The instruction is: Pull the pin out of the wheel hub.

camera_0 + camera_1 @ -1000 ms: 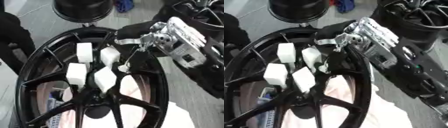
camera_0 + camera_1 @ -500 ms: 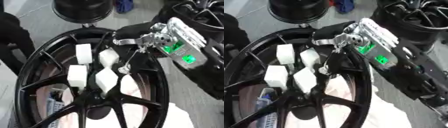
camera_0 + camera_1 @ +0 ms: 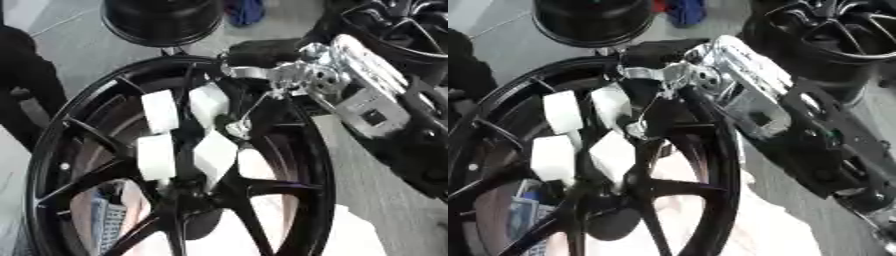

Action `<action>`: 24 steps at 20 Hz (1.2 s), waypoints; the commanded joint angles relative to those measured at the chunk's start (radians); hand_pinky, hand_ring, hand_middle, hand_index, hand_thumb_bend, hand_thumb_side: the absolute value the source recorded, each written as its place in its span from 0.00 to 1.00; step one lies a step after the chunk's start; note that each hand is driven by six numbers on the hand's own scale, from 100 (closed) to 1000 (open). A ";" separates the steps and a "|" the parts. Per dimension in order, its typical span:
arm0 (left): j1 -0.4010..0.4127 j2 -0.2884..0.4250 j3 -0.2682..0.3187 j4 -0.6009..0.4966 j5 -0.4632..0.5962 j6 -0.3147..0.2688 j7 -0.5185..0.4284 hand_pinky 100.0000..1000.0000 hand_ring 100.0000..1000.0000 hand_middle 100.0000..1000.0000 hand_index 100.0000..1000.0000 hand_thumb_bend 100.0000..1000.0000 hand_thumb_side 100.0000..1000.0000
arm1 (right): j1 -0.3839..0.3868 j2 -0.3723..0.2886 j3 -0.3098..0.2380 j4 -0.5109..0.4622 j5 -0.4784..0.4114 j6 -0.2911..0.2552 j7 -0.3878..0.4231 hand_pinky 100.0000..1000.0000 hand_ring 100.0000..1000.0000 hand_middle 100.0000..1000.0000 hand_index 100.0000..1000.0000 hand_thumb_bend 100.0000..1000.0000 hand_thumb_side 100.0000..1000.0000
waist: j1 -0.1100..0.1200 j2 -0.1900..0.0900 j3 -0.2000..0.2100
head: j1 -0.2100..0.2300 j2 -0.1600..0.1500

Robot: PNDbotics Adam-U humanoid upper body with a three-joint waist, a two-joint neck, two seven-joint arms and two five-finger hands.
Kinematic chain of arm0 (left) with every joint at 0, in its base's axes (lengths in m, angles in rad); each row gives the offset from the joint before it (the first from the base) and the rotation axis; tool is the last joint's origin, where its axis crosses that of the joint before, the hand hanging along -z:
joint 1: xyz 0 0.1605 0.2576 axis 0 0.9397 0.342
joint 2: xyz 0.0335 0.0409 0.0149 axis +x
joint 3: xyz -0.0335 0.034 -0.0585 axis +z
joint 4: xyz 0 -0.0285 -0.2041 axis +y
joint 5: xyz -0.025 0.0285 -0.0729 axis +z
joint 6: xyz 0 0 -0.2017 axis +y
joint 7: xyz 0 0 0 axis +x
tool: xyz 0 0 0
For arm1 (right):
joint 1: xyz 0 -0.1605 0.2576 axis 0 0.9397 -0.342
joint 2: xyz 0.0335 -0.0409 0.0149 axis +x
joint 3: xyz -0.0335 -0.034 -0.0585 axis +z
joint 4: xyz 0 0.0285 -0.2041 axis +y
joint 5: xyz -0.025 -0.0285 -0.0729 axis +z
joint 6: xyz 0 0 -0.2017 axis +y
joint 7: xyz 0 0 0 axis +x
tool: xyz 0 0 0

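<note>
Our right hand (image 3: 289,75) comes in from the upper right over the rim of the black wheel hub (image 3: 315,165). Its fingers (image 3: 241,70) are partly open at the top of the hub, close to a white block; the contact itself is too blurred to confirm. One thin finger runs down and left to a small silvery tip that sits just beside the white blocks. Four white blocks (image 3: 160,111) stand on stems near the hub centre. We can't tell whether the pin is seated or free. A second black wheel (image 3: 162,20) stands beyond the hub, another rim (image 3: 833,35) at upper right. Left hand doesn't show.
</note>
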 commanded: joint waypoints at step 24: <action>-0.017 0.010 0.022 -0.016 -0.002 0.044 0.030 0.87 0.59 0.68 0.72 0.00 0.42 | -0.030 -0.156 -0.316 0.044 -0.143 0.084 -0.259 0.80 0.67 0.30 0.37 0.00 0.00 | 0.011 -0.081 -0.037 | 0.054 -0.040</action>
